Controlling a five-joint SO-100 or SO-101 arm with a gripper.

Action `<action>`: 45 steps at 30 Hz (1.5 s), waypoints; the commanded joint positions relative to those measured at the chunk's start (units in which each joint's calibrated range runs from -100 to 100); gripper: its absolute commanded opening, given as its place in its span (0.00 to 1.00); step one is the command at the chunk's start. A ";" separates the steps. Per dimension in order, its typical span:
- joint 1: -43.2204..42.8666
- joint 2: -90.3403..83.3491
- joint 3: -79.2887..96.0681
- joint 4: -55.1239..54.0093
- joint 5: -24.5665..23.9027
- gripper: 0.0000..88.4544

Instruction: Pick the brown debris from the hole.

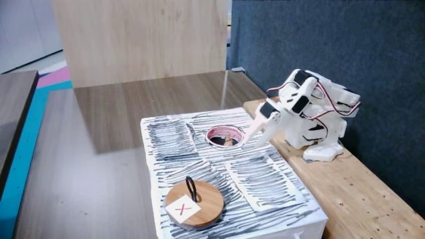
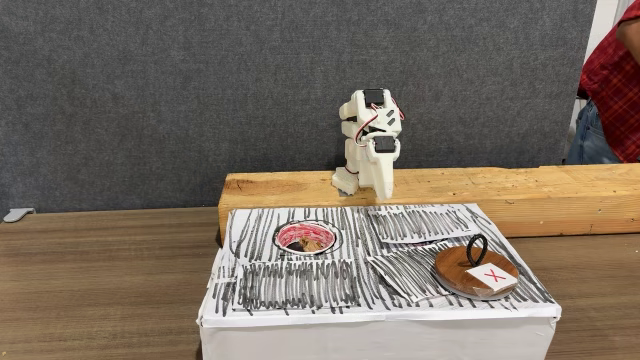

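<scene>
The hole [image 1: 209, 137] [image 2: 283, 238] is a pink-red-rimmed round opening in the top of a white, black-striped box [image 1: 265, 179] [image 2: 300, 285]. Inside it lies the brown debris [image 1: 228, 139] [image 2: 313, 243], a small tan lump. My white gripper [image 1: 252, 137] [image 2: 383, 192] hangs from the folded arm, tilted down over the box's edge. In a fixed view its tip is just right of the hole's rim and above it, apart from the debris. Its fingers are partly open with nothing between them.
A round wooden disc [image 1: 194, 202] [image 2: 475, 270] with a black loop handle and a red X lies on the box's near corner. The arm's base stands on a wooden beam [image 1: 345, 179] [image 2: 560, 195]. A person's red plaid sleeve [image 2: 615, 80] is at the right edge.
</scene>
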 commanded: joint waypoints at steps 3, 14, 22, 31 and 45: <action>0.14 0.41 4.07 -12.13 -0.02 0.18; 0.29 0.41 4.52 -12.46 -0.02 0.18; -0.15 0.33 1.30 -12.88 0.14 0.18; 0.36 6.53 -19.08 -12.04 0.19 0.18; 1.02 60.71 -65.48 -5.67 -0.44 0.18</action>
